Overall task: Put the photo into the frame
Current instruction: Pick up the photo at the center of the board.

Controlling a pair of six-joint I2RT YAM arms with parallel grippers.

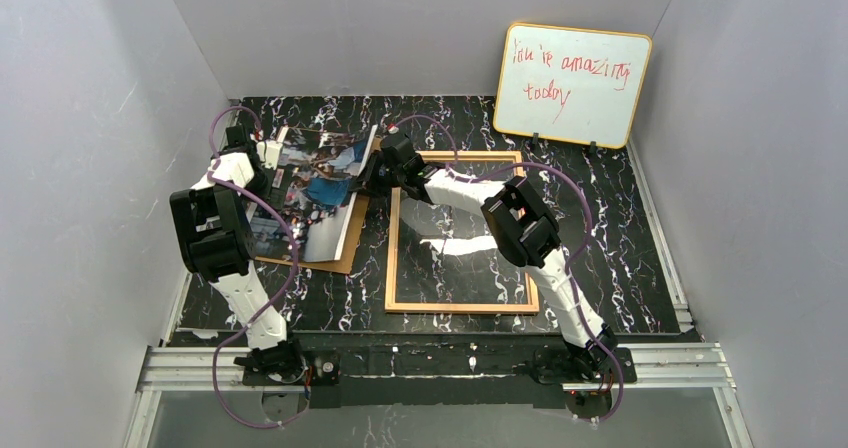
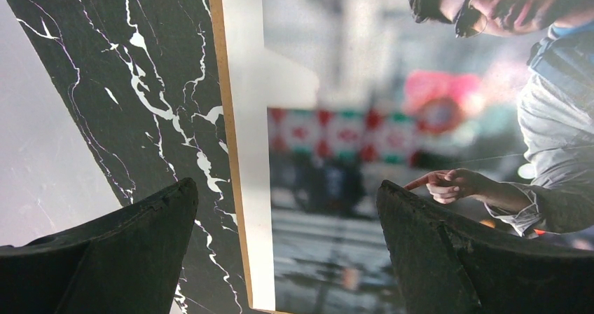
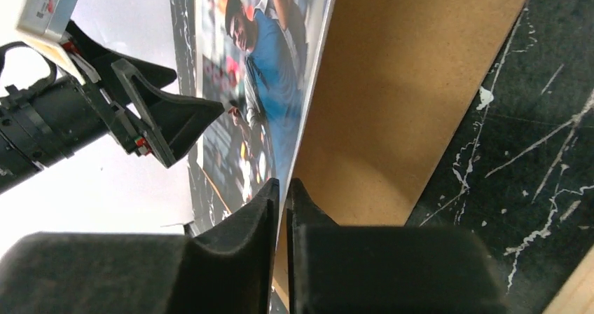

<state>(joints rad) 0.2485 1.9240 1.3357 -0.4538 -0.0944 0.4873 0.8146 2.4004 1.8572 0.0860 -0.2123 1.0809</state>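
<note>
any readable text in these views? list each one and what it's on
"You're amazing today": red handwriting on the whiteboard; the first word is loosely written.
Background signs printed in the photo: too blurred to read.
No other text is legible in any view.

The black marble-patterned desk [image 1: 640, 248] is streaked with white veins. On it the thin light-orange wooden rectangular frame [image 1: 460, 308] encloses the same black-and-white pattern, and the flat brown fibreboard panel [image 3: 392, 97] is a plain, even tan. The large glossy rectangular photo [image 1: 335, 163] has a white border and shows one man in a bright blue shirt, another in pale grey-blue, and blurred pink, red and green patches on a dark ground, while the orange-edged rectangular whiteboard [image 1: 575, 83] carries red handwriting.
</note>
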